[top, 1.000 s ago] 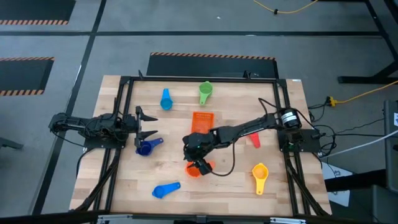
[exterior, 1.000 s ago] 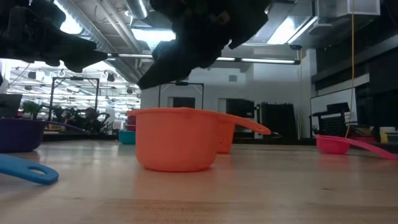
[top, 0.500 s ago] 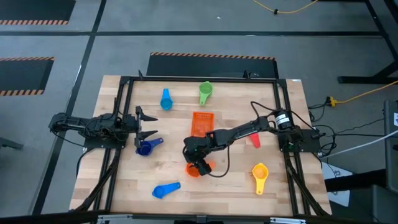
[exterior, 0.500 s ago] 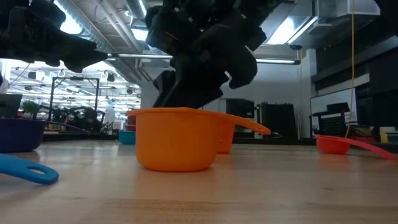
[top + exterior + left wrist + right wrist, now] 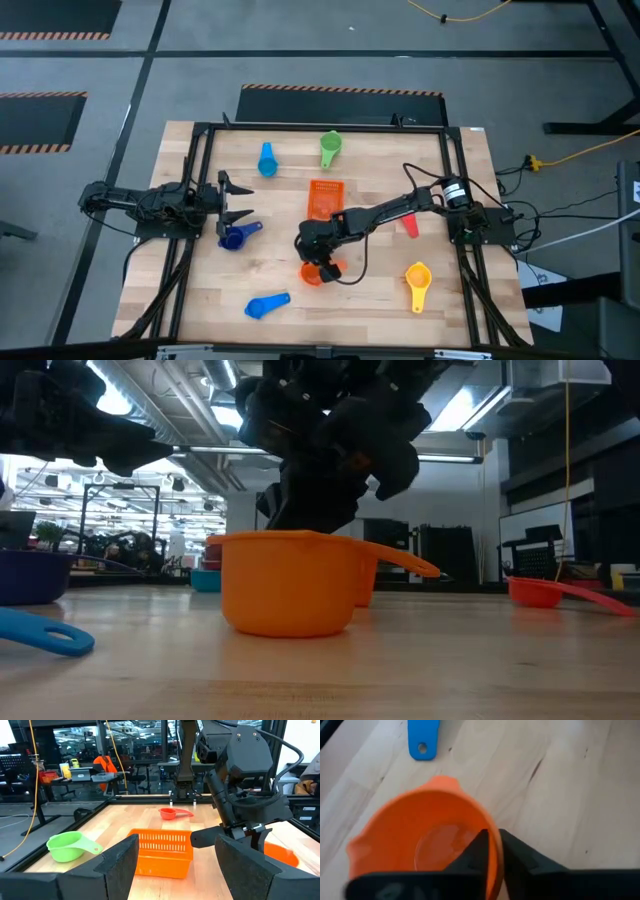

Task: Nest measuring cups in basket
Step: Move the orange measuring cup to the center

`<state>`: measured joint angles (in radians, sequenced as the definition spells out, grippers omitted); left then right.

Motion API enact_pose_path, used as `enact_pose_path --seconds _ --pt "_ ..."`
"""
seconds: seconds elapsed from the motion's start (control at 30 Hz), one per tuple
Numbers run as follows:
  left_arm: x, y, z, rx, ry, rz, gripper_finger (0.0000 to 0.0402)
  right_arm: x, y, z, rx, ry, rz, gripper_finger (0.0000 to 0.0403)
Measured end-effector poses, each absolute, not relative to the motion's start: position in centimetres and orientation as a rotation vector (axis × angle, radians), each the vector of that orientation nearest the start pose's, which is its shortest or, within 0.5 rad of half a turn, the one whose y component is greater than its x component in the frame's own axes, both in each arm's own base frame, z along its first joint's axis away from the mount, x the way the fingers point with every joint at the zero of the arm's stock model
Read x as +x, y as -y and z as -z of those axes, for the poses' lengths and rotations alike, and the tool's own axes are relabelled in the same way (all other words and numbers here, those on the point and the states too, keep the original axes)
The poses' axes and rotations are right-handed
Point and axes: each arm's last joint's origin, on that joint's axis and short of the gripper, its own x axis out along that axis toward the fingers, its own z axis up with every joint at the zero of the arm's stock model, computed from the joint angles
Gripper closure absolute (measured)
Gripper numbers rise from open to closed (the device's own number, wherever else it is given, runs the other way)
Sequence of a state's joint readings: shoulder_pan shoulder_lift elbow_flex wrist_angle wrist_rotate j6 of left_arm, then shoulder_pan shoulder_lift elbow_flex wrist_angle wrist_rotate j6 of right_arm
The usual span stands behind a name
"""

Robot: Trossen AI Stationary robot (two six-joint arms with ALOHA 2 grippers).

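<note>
An orange measuring cup [image 5: 310,273] stands upright on the table near its middle, with my right gripper [image 5: 492,847] shut on its wall. The orange basket [image 5: 326,198] rests on its bottom just beyond, toward the far edge. My left gripper [image 5: 172,865] waits open at the table's left side, holding nothing. Other cups lie apart on the wood: green [image 5: 330,148], light blue [image 5: 267,158], dark blue [image 5: 235,236], blue [image 5: 267,305], yellow [image 5: 418,280] and red [image 5: 410,226]. My right gripper pinches the orange cup's side wall at the rim [image 5: 494,870], one finger inside the bowl and one outside. The fingers come slanting down from the table's right side. The cup stands upright with its bottom [image 5: 285,628] on the table.
The black frame rail [image 5: 200,200] runs round the table's edges. The blue cup's handle [image 5: 423,740] lies a little past the orange cup. Bare wood shows between the orange cup and the yellow cup.
My right gripper has come down onto the orange cup, rolled a little, and shut on its wall. The cup stays on the table.
</note>
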<state>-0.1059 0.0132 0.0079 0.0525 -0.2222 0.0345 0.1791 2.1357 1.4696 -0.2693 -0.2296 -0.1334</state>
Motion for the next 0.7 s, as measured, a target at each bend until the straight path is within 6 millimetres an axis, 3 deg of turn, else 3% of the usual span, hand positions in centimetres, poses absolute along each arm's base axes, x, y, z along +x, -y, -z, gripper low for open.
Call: enact_pose_path --seconds 0.2,0.33,0.53,0.7 --pt "9.7 0.4 -17.0 0.027 0.045 -0.117 0.0146 43.6 -9.0 -14.8 -0.034 -0.945 -0.419 0.0387" --pt "9.7 0.4 -17.0 0.027 0.046 -0.117 0.0146 42.7 -9.7 -16.3 -0.039 -0.976 -0.426 0.0391" --pt "9.7 0.4 -17.0 0.027 0.045 -0.117 0.0146 40.0 -10.3 -20.7 -0.001 -1.033 -0.329 0.0390" --pt "9.7 0.4 -17.0 0.026 0.045 -0.117 0.0146 36.6 -11.1 -25.0 0.038 -1.068 -0.191 0.0390"
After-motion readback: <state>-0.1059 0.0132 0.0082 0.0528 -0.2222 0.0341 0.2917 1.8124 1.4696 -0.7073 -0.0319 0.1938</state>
